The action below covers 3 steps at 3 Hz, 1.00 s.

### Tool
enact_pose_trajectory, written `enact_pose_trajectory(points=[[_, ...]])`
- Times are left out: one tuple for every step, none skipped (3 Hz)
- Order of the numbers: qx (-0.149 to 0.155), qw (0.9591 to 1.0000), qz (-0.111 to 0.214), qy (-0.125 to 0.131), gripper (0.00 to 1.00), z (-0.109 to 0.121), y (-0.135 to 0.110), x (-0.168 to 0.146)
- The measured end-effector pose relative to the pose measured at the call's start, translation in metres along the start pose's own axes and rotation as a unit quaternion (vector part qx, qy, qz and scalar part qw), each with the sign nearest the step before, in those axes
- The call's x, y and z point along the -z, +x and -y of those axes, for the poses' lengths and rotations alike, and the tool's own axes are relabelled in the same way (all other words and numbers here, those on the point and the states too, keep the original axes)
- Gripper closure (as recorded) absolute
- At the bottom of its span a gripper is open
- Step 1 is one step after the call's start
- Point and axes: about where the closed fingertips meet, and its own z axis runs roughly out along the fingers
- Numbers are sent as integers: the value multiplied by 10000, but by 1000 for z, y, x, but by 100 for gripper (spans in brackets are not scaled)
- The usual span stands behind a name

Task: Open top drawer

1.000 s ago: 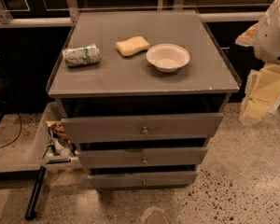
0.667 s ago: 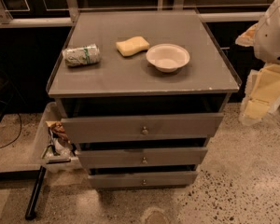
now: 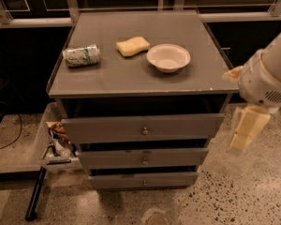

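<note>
Your gripper (image 3: pixel 246 128) hangs right of the cabinet (image 3: pixel 131 74), apart from the top drawer (image 3: pixel 107 128). You cannot tell whether it's open.

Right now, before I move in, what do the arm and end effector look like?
The arm is a rounded white housing with a small perforated grille. The end effector, at the right edge beside the cabinet, is a pale yellow, blocky piece. No cables or markings show.

Grey desk (image 3: pixel 107 81) carrying a crushed can (image 3: pixel 81 55), yellow sponge (image 3: pixel 133 46) and white bowl (image 3: pixel 168 57); top drawer (image 3: pixel 187 125) juts forward; gripper (image 3: pixel 246 130) hangs right, apart.
</note>
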Motion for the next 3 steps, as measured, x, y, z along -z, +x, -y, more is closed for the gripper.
enact_pose_trajectory(points=[[203, 9993, 304, -105, 0, -14, 9, -49], [526, 9950, 845, -64, 0, -16, 15, -89], [918, 9919, 876, 8, 0, -14, 15, -90]])
